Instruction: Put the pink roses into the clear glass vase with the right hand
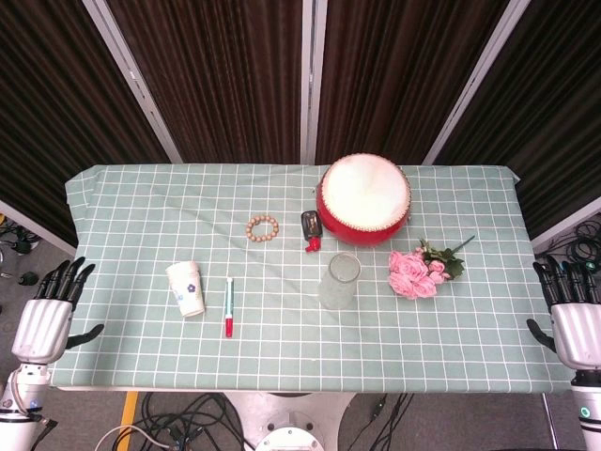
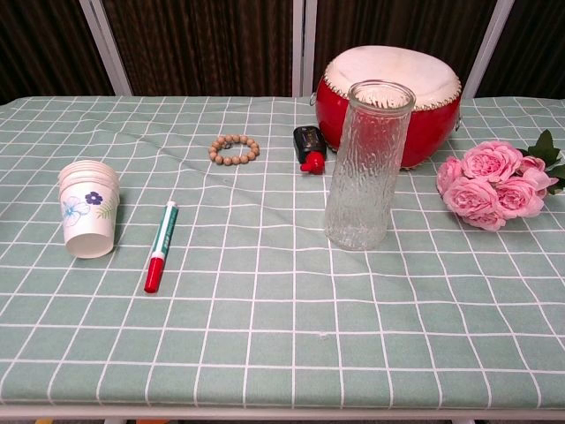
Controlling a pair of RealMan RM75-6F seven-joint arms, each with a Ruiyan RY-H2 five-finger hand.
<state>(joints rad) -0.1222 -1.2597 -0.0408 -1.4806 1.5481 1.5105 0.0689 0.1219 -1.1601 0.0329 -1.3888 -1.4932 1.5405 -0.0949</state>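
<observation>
A bunch of pink roses (image 1: 414,273) with green leaves lies on the checked cloth, right of centre; the chest view shows the roses (image 2: 488,185) at the right edge. The clear glass vase (image 1: 339,280) stands upright just left of them, and in the chest view the vase (image 2: 365,165) is empty. My right hand (image 1: 572,317) hangs off the table's right edge, fingers spread, holding nothing, well away from the roses. My left hand (image 1: 52,312) sits likewise off the left edge, open. Neither hand shows in the chest view.
A red drum (image 1: 363,199) stands behind the vase. A small black-and-red object (image 1: 311,228) and a bead bracelet (image 1: 263,226) lie mid-table. A stack of paper cups (image 1: 187,287) and a red-capped marker (image 1: 228,307) lie to the left. Table edge (image 1: 300,385) runs near me.
</observation>
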